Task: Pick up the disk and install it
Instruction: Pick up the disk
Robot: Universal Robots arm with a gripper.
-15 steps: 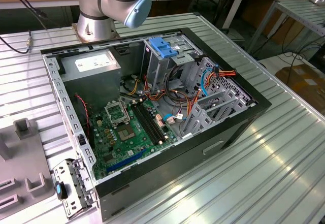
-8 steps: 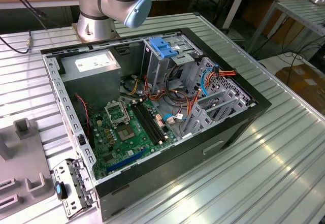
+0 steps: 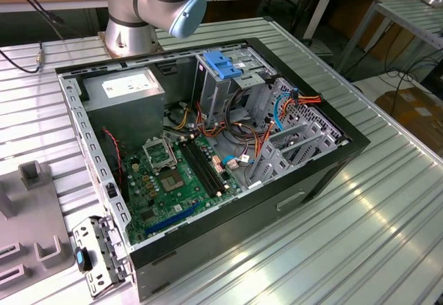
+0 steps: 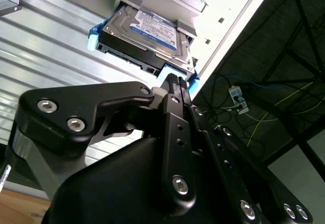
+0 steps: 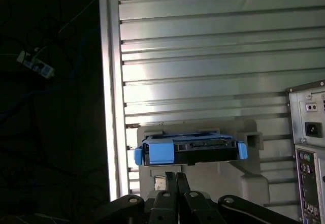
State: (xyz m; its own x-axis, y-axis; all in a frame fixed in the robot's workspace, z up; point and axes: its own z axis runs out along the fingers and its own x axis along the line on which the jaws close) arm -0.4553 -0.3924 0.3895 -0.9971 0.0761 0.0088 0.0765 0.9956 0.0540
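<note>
Ribbed metal surface (image 5: 203,56) carries a grey holder (image 5: 251,183) cradling the disk (image 4: 144,31). The claw (image 4: 175,78), closed and empty, hovers near the disk. This looks like the approach; gripping would need it opened.

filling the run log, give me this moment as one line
phase: pre-grasp | end effector: shut, at disk edge | disk: lying in grey holder, not lifted | install: not done

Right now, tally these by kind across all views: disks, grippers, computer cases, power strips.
Disk: 1
Gripper: 1
Computer case: 1
Power strip: 1
Total: 4
</note>
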